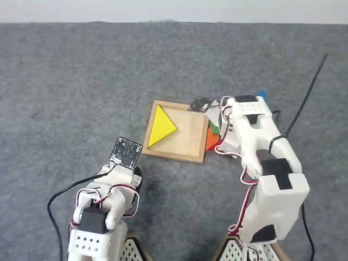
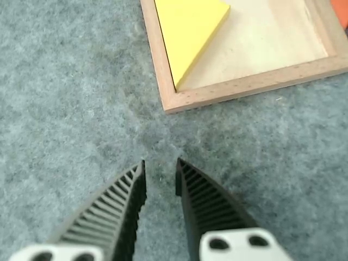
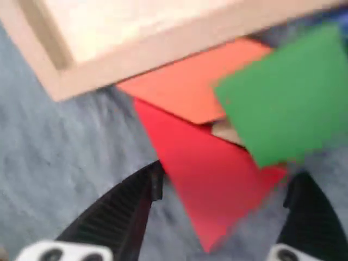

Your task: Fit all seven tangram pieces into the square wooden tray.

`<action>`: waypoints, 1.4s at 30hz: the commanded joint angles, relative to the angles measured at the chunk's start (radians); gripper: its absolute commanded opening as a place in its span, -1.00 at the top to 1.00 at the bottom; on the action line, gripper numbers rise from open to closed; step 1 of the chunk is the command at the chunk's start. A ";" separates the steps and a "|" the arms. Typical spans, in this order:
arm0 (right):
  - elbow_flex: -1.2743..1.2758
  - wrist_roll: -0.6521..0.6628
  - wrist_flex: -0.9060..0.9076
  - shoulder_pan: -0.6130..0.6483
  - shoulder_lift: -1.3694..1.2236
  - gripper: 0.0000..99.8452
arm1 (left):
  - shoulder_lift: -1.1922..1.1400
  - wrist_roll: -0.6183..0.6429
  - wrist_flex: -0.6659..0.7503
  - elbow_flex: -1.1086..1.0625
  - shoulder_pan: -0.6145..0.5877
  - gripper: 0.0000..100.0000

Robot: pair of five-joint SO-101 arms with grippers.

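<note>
The square wooden tray (image 1: 173,153) lies mid-table with a yellow triangle (image 1: 160,126) in its left part. In the left wrist view the yellow triangle (image 2: 187,30) sits against the tray's rim (image 2: 244,86). My left gripper (image 2: 160,168) hovers over bare carpet just short of that corner, narrowly open and holding nothing. Loose pieces lie off the tray's right side: an orange piece (image 3: 187,81), a green piece (image 3: 283,100) overlapping it, and a red piece (image 3: 217,179). My right gripper (image 3: 225,182) is open wide, its fingers either side of the red piece.
A blue piece (image 1: 261,94) peeks out behind the right arm (image 1: 255,130). Grey carpet covers the whole table. A black cable (image 1: 307,98) trails off to the right.
</note>
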State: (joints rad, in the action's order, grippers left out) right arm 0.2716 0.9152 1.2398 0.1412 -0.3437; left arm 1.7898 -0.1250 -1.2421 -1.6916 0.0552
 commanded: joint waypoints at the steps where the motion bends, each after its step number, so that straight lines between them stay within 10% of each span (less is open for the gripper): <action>1: 0.005 -0.058 0.018 -0.074 -0.018 0.32 | 0.002 0.006 -0.005 0.007 0.002 0.82; 7: -0.003 -0.077 0.013 -0.070 -0.008 0.42 | 0.002 0.006 -0.005 0.007 0.002 0.82; 14: -0.017 -0.011 0.021 0.019 0.074 0.03 | 0.002 0.006 -0.005 0.007 0.002 0.82; 42: -0.074 0.021 -0.071 0.035 0.038 0.11 | 0.002 0.006 -0.005 0.007 0.002 0.82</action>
State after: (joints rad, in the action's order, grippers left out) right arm 0.2547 0.9551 1.2244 0.1887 -0.2624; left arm 1.7898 -0.1250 -1.2421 -1.6916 0.0552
